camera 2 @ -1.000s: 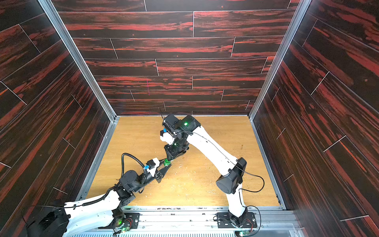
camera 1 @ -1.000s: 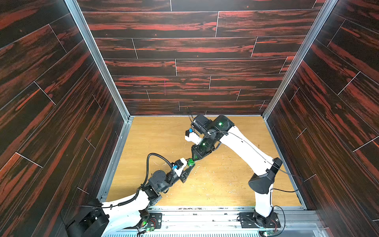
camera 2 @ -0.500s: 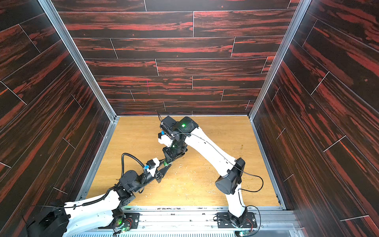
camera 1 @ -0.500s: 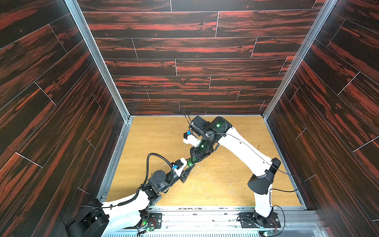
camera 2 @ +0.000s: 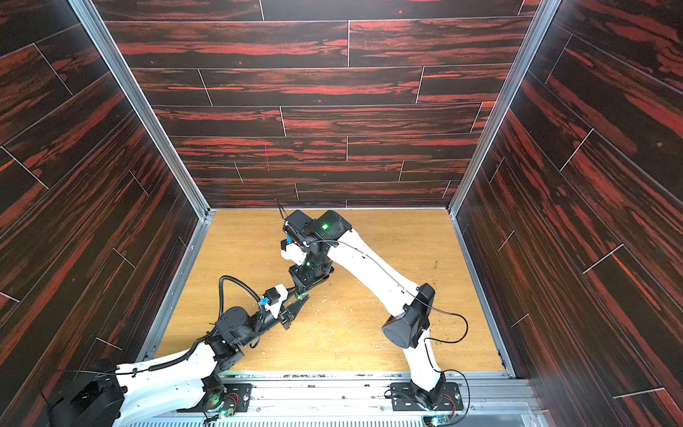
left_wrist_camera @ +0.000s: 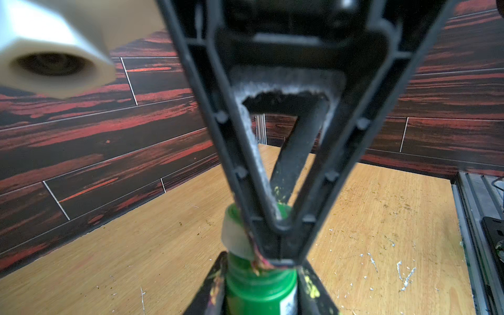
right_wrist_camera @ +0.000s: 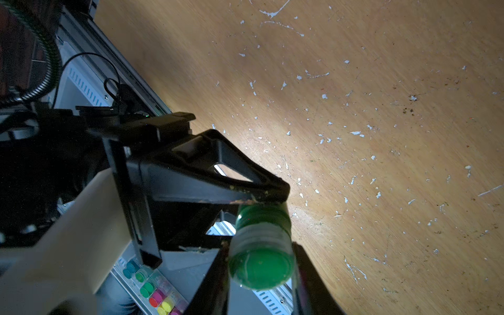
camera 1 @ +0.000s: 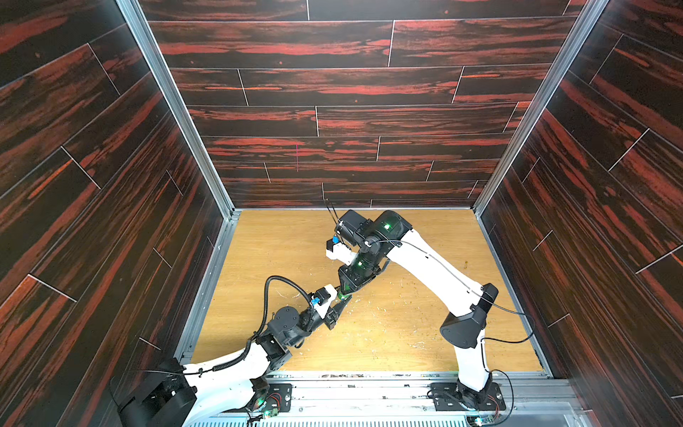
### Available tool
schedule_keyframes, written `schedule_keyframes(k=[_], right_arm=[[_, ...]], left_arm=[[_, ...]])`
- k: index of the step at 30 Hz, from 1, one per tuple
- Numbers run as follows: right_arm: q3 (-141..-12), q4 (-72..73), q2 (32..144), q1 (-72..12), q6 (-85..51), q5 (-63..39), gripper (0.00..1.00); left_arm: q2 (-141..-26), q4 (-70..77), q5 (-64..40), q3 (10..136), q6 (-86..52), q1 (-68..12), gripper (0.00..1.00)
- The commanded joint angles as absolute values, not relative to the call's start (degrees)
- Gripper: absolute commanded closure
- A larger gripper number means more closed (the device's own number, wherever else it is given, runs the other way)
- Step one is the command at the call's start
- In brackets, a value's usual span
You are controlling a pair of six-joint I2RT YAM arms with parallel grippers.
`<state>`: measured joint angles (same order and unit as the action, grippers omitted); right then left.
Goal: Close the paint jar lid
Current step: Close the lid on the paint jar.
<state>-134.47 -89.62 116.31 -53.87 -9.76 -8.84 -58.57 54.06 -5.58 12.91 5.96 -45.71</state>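
Nothing legible from where I stand.
- Paint jar point(left_wrist_camera: 259, 291): a small white label point(left_wrist_camera: 289, 305) low on its side, seen in the left wrist view. It shows dark print, but it is cut by the frame edge and too blurred to make out a letter or figure.
- Top views: any print is too small to tell.

Above the table's point(camera 1: 406, 332) middle, the lid point(right_wrist_camera: 261, 268) sits on the paint jar point(left_wrist_camera: 259, 294), left gripper point(camera 1: 342, 301) before it, right gripper point(camera 1: 346, 291) behind
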Motion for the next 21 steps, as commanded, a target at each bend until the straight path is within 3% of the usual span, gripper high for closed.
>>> schedule_keyframes(k=[1, 21], right_arm=[[-135.6, -91.3, 117.5, -54.6, -9.1, -7.5, 0.67], [-136.7, -91.2, 119.4, -54.8, -8.7, -5.6, 0.64]], left_arm=[[-59.0, 56.0, -6.3, 13.2, 5.7, -45.7, 0.84], [-58.5, 56.3, -6.4, 12.8, 5.8, -45.6, 0.85]])
